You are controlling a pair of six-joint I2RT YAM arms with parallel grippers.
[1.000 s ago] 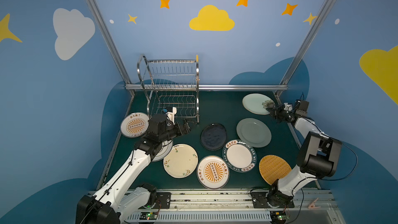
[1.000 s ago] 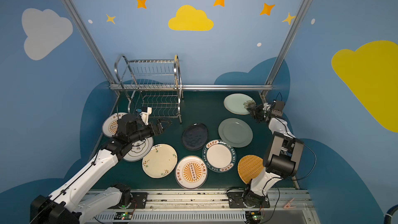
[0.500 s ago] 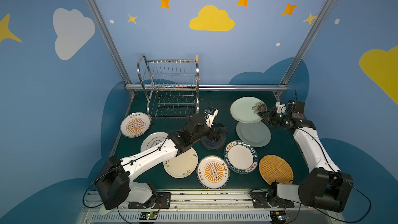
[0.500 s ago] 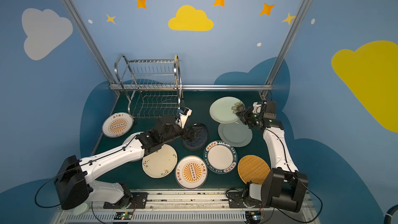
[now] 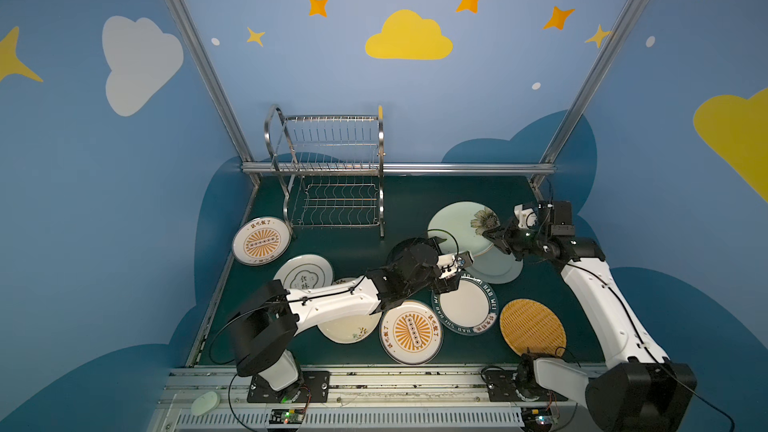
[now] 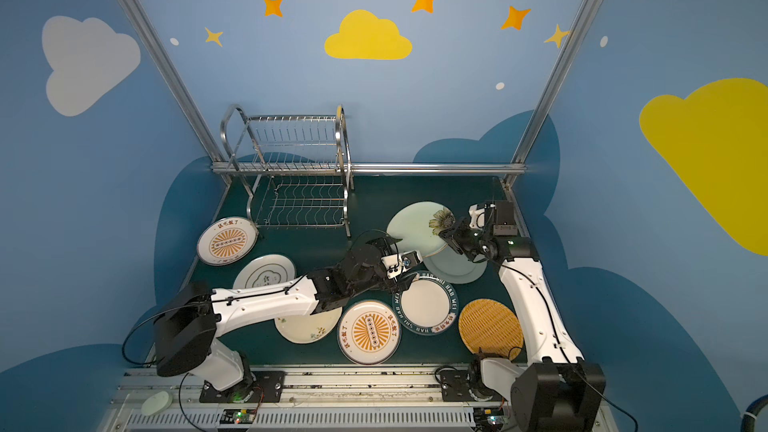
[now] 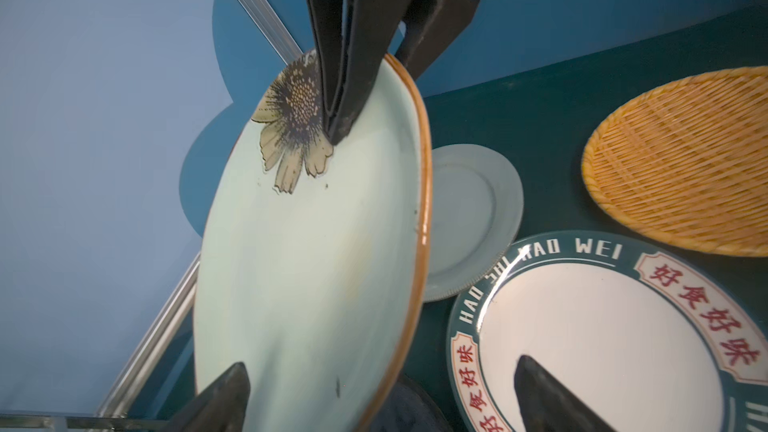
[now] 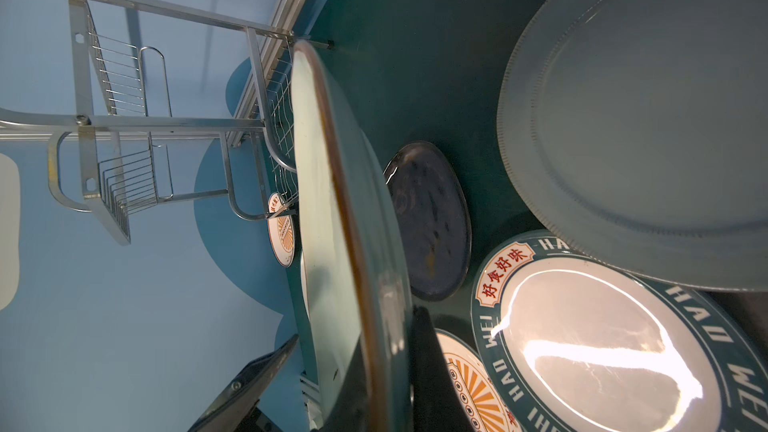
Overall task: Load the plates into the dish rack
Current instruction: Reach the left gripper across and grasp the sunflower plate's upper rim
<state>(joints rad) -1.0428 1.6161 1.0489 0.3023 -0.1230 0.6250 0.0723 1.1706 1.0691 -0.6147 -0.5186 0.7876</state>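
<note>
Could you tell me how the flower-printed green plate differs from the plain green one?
The flower-printed plate is tilted in the right gripper; the plain plate lies flat on the table. The flower-printed plate has a brown rim; the plain plate's is ridged. Both are pale green.

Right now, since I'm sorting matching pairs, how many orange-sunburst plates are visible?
2. One sunburst plate lies by the front left corner of the dish rack; the second sunburst plate lies near the front edge, beside the teal-rimmed plate. The left arm could hide another.
</note>
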